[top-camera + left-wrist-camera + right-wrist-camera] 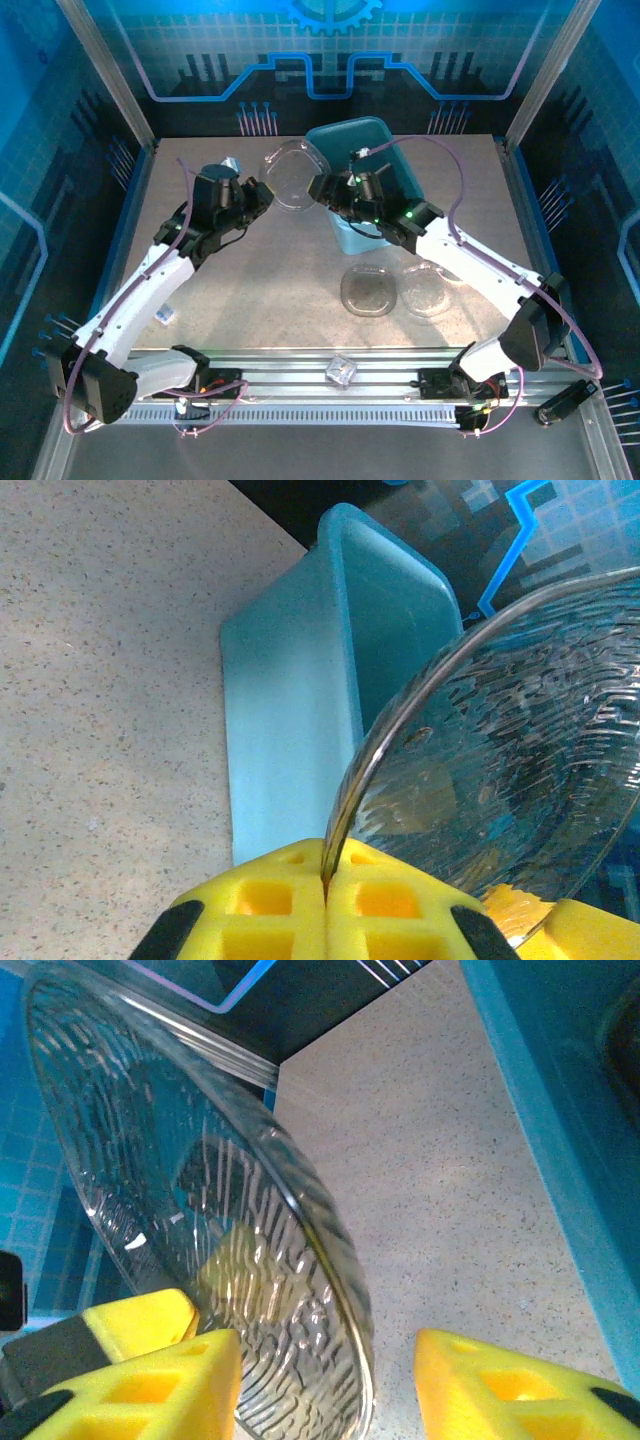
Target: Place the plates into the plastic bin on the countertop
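**Plate held mid-air between two arms: slip risk at the handover**

Left end effector is pressed together on the rim of a clear plate, pinching it edge-on; the left wrist view shows the rim running down into the seam between the yellow pads. The plate hangs tilted above the table, just beside the bin, at roughly 11 o'clock from the bin's near-left corner.

Right end effector is spread, with the plate's opposite rim standing between its fingers; the left finger looks close to or touching the plate's face, the right one stands clear of it. No firm pinch on that side yet, as far as I can tell.

Risks, as judged:
- If the left lets go before the right has closed squarely on the rim, the thin plate could drop to the table or skate off the bin's rim.
- Both arms clamped and pulling differently could twist or crack the plate.
- The right arm reaches across the bin's mouth, so a lowered plate may catch the near wall.

Surroundings: two more plates lie flat at 6 o'clock from the bin, beneath the right forearm. A small clear cube sits on the front rail, well apart.
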Tool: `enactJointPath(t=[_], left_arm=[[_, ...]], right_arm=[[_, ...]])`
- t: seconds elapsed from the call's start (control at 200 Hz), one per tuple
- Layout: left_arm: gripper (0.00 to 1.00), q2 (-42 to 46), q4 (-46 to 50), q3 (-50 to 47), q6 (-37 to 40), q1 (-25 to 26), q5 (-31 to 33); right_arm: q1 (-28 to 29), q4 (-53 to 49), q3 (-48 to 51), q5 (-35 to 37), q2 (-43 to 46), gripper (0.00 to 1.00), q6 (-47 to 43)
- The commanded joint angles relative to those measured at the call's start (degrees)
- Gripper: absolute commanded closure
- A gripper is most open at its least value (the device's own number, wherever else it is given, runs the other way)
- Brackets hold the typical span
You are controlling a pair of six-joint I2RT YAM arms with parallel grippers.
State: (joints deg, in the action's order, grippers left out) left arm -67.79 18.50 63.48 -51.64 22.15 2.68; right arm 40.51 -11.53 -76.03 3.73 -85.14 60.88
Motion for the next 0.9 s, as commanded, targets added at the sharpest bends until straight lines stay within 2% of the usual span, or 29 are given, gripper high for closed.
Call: enactJointPath(t=[0.0,0.15,0.435,0.645,0.77,0.895], left_arm=[[1.00,0.62,-2.17,0.42,-1.82,1.75,4.31],[1.00,1.64,-2.39,-0.61,-2.10,4.35,10.29],[1.00,1.96,-2.80,-1.08,-2.06,9.18,17.12],[1.00,1.96,-2.68,-0.58,-1.81,10.73,18.95],[1.00,1.78,-2.02,0.21,-0.99,11.05,19.08],[0.81,1.78,-1.20,1.06,0.22,11.06,18.97]], right_arm=[[0.54,3.61,1.65,3.23,-0.12,0.55,2.23],[0.76,4.88,2.52,4.01,0.24,0.60,3.35],[0.81,6.79,3.63,4.10,0.50,0.82,5.53],[0.83,7.33,3.78,3.32,-0.04,0.98,7.04],[0.81,7.55,3.78,3.23,-0.11,1.00,7.14],[0.80,7.39,3.94,3.83,0.24,1.00,7.02]])
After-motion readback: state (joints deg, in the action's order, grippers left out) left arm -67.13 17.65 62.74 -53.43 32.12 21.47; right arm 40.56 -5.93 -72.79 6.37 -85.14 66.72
